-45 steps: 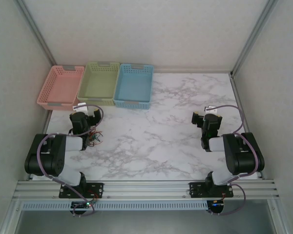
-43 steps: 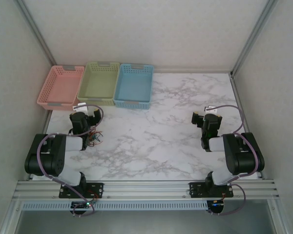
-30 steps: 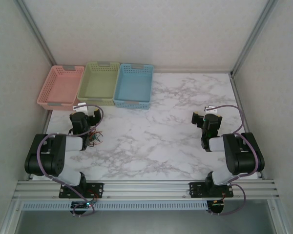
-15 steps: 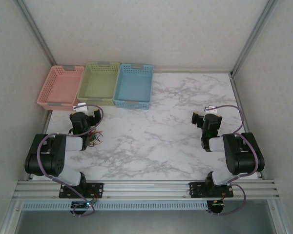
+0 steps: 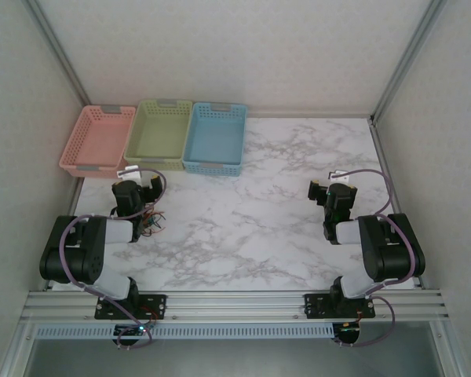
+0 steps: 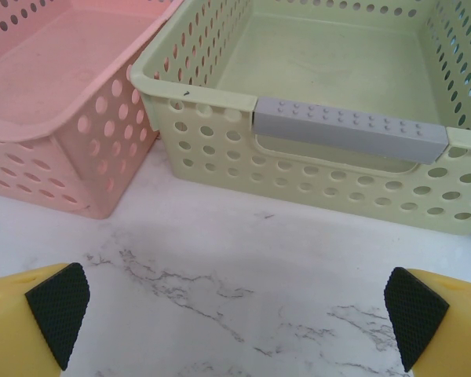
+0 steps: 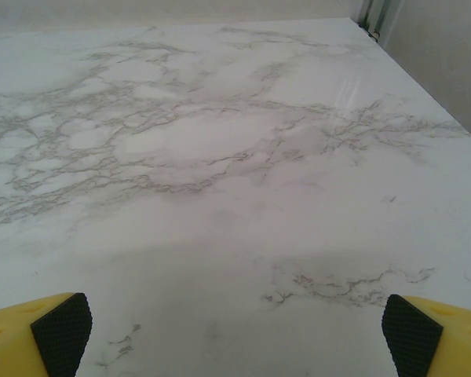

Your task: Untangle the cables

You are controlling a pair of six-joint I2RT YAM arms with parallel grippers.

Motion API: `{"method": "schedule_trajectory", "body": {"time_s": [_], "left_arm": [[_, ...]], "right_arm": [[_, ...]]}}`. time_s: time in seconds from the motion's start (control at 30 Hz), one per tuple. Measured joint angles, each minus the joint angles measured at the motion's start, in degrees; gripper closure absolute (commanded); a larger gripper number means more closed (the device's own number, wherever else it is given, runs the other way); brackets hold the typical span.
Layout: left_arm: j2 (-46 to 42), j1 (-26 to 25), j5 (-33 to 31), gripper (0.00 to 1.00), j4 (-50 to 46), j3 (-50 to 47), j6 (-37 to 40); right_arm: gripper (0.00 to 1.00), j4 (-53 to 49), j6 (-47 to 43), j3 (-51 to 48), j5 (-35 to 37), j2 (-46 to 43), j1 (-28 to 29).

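Marble bench point(image 5: 251, 212), thin cables point(image 5: 151, 222) bunched beside our left arm point(image 5: 86, 251)
We see left claw point(image 6: 235, 323) and right claw point(image 7: 235, 326) spread wide, empty.

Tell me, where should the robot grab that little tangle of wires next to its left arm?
Probably a loose strand at the tangle's right edge, coming straight down. The cables lie flat on the table, close beside the left arm, so that side looks freer. Single strands are too small to tell apart.
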Motion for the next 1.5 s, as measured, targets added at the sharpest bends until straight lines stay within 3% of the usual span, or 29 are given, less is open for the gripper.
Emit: {"method": "schedule_trajectory", "body": {"time_s": [0.47, 0.57, 0.67, 0.83, 0.93, 1.0, 1.17, 1.5], "left_arm": [[-0.35, -0.28, -0.50, 0.00, -0.46, 0.00, 0.00], [-6.51, -2.45, -5.07, 0.00, -10.58, 1.60, -0.85], [-15.85, -4.26, -8.52, 0.00, -22.95, 7.98, -4.55], [-28.63, -4.79, -12.09, 0.00, -32.35, 16.20, -11.98], [-31.28, -3.58, -12.81, 0.00, -40.06, 21.05, -17.09], [-28.63, -1.70, -11.26, 0.00, -46.82, 27.28, -19.02], [-10.01, 3.32, -3.93, 0.01, -59.98, 50.71, -21.84], [22.69, 8.55, 4.35, 0.08, -77.42, 79.21, -22.93]], "right_arm": [[0.01, -0.07, -0.04, 0.00, -0.04, -0.02, 0.04], [0.01, -3.67, -0.24, 0.07, 0.74, -2.86, 0.85], [0.01, -12.39, 0.81, 1.73, 2.01, -11.26, 1.64], [0.01, -22.56, 5.62, 6.16, 1.53, -26.43, 1.64], [0.01, -26.84, 8.41, 6.80, 1.49, -30.64, 1.64], [0.02, -29.46, 10.03, 6.40, 1.53, -31.23, 1.64], [0.02, -33.70, 12.61, 2.80, 1.88, -31.43, 1.64], [0.01, -35.60, 14.73, 2.23, 3.63, -32.02, 1.64]]}}
